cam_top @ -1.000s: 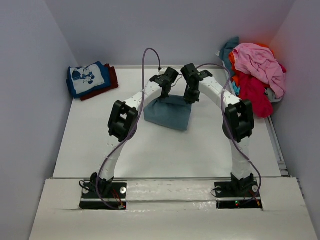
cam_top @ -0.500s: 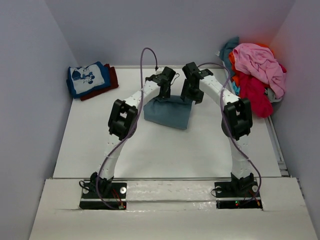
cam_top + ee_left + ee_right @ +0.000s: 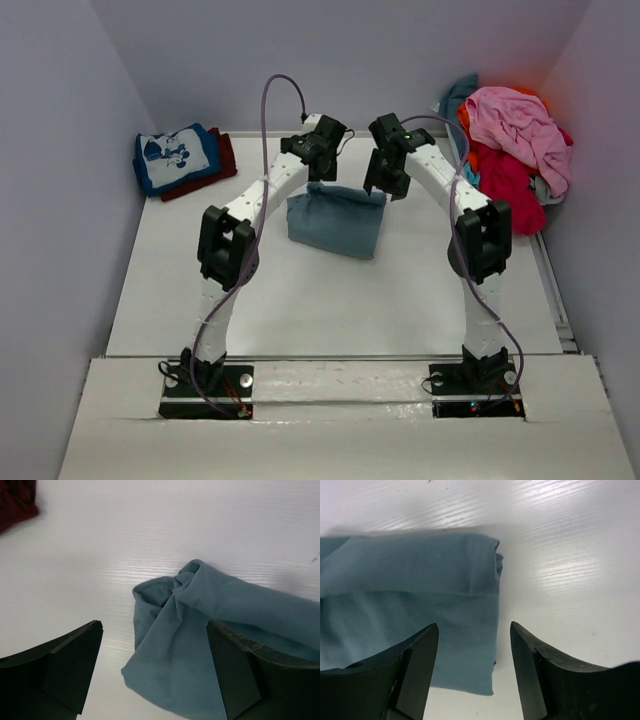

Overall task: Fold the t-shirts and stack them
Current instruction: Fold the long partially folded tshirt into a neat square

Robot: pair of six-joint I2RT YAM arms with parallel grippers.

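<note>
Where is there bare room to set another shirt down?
Bare table lies between the slate-blue shirt and the arm bases, and between that shirt and the folded stack at left. The far right corner is crowded with heaped shirts.

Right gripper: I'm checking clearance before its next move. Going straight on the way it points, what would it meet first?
Probably the slate-blue t-shirt: its folded edge lies between the open jaws, with bare table just beside it. Depth is unclear.

The left arm [image 3: 228, 240] and the right arm [image 3: 478, 238] are extending forward and angling inward toward each other, wrists tilting downward. The left gripper [image 3: 152, 675] is standing with jaws spread wide. The right gripper [image 3: 472, 670] is likewise holding its jaws apart.
</note>
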